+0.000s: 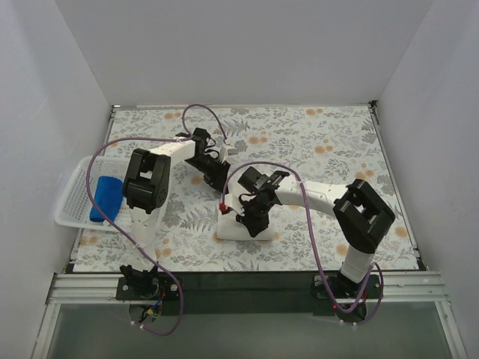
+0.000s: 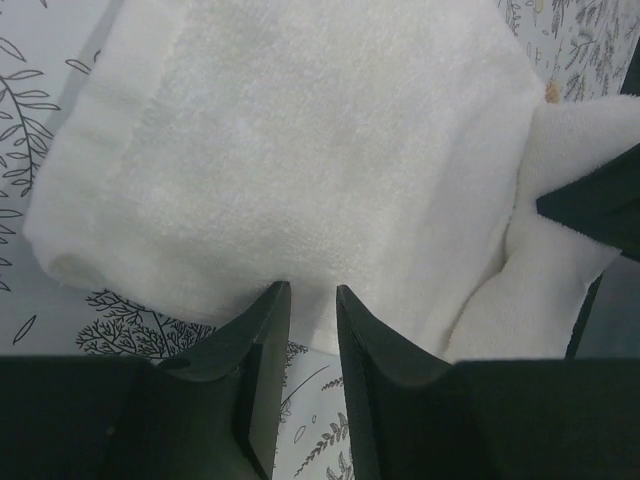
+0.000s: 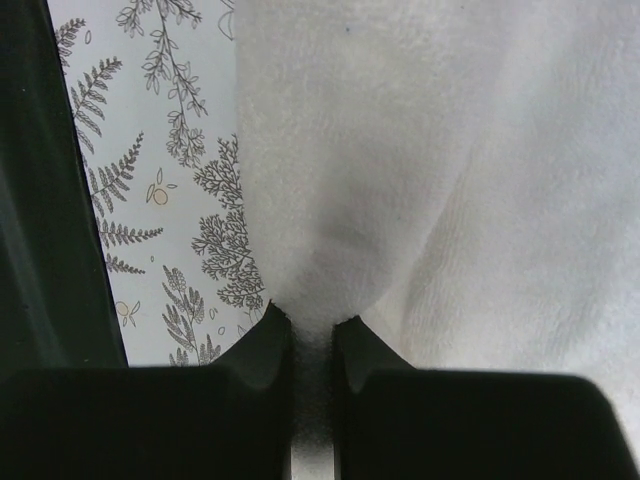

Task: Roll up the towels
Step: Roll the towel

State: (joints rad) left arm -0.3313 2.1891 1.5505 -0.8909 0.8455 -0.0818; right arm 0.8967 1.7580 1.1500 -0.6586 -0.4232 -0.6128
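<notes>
The white towel (image 1: 241,226) lies partly rolled on the floral cloth at the table's middle. It fills the left wrist view (image 2: 300,150) and the right wrist view (image 3: 450,150). My right gripper (image 1: 253,212) is shut on a fold of it, and the cloth bunches between the tips (image 3: 312,322). My left gripper (image 1: 221,179) sits at the towel's far edge. Its jaws stand a narrow gap apart (image 2: 313,292), with tablecloth showing between them and the tips just touching the towel's edge. The blue towel (image 1: 106,197) lies rolled in the basket at the left.
A white perforated basket (image 1: 73,196) stands at the table's left edge. White walls enclose the table on three sides. The right arm's dark finger (image 2: 600,205) shows at the right of the left wrist view, against the towel.
</notes>
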